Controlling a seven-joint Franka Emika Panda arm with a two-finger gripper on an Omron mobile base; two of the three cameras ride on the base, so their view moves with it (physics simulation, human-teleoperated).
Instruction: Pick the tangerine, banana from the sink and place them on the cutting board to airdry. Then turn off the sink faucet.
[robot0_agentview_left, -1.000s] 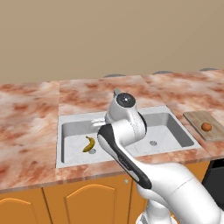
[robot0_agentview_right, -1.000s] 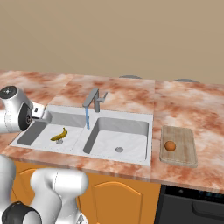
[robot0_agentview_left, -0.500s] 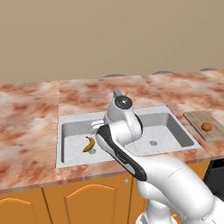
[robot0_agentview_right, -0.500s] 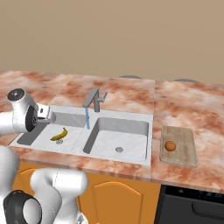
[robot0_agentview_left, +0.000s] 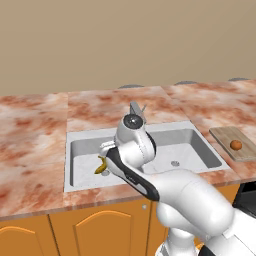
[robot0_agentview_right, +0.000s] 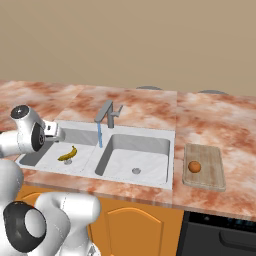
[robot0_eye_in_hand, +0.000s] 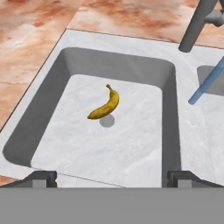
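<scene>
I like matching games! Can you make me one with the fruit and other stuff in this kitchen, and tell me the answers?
Things:
1. banana
2. tangerine
3. faucet
4. gripper

Places or states:
A. on the cutting board
B. running water
C. open, above the sink
D. lying in the left basin, by the drain

Pairs: 1-D, 2-A, 3-B, 4-C

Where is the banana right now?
The banana lies on the floor of the sink's left basin, beside and partly over the round drain, left of the running faucet.
</scene>
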